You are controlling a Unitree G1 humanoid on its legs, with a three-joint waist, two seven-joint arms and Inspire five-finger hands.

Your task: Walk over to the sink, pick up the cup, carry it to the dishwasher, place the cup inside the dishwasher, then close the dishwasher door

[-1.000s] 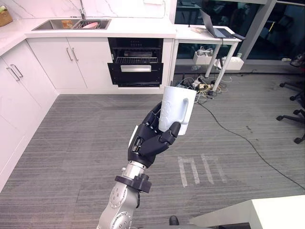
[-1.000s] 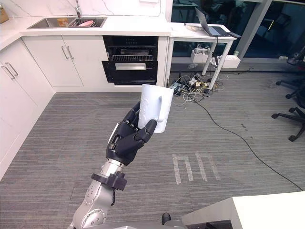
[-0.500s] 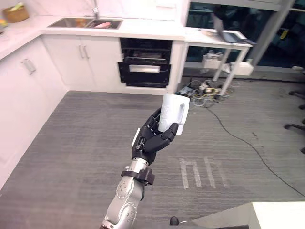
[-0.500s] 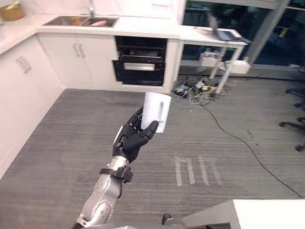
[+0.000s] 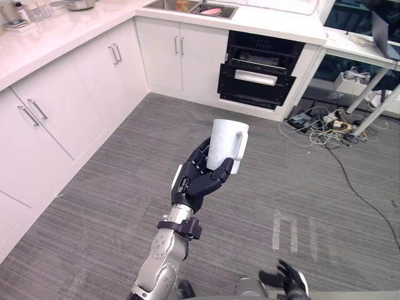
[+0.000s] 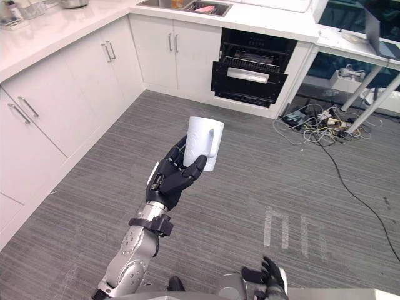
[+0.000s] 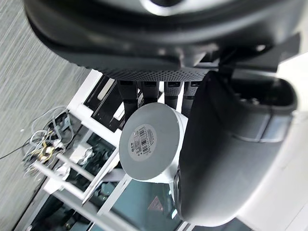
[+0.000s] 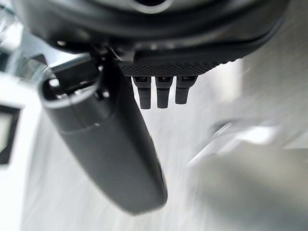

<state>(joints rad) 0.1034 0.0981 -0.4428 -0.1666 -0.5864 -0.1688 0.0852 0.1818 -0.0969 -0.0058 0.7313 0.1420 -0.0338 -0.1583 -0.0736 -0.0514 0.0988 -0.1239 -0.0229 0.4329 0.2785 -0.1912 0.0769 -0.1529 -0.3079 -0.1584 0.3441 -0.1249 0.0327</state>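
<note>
The cup (image 5: pixel 226 145) stands upright in the left hand (image 5: pixel 199 178), with fingers and thumb wrapped round its body. It is held over open floor (image 5: pixel 125 175), well short of the dishwasher (image 5: pixel 259 78), which looks partly open. This is the carrying step: keep the cup level and the grasp firm, and line up squarely with the dishwasher while walking. The right hand (image 5: pixel 284 279) hangs low, apparently relaxed and empty.

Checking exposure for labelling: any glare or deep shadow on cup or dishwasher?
Left eye view: cup evenly lit in the left hand, no glare; dishwasher cavity dark, its rack visible. Left wrist view: cup base shaded, no glare.
</note>
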